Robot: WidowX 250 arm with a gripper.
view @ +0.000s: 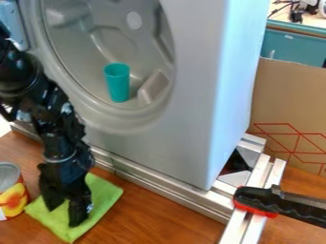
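Note:
At the lower left, the black gripper [66,213] hangs pointing down over a green cloth [105,195], its two fingers apart. The cloth lies flat on the wooden table; whether the fingertips touch it I cannot tell. A can [11,198] with a red and yellow label stands just left of the cloth. Inside the round opening of the grey washer-like housing [191,138], a teal cup [117,83] stands upright, well above and to the right of the gripper.
Metal rails [166,188] run along the foot of the housing, between it and the wooden table [153,221]. A black and red clamp [274,202] sits on the rails at the lower right. Behind the housing on the right stands a cardboard sheet [286,100].

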